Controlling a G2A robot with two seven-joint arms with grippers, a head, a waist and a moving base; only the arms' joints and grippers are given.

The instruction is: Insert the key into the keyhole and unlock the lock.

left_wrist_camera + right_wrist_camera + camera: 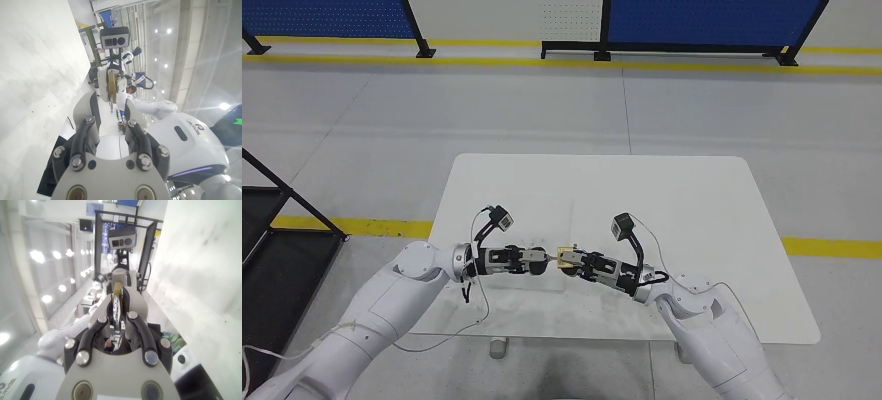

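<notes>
Grippers tip to tip above the middle of the white table [682, 200]; right gripper [117, 292] clamped tight on the brass lock [117, 287], with the silver shackle [115, 310] pointing back toward its wrist; lock held up off the tabletop, its keyhole end turned to the other arm; key [111, 100] sticking out of that end, apparently seated in the keyhole; left gripper [111, 98] partly open, its fingers [94, 106] flanking the key on both sides with a gap to each, gripping nothing; farther out, grey floor crossed by yellow tape [832, 247]; farthest off, blue panels [712, 20] on black feet.
</notes>
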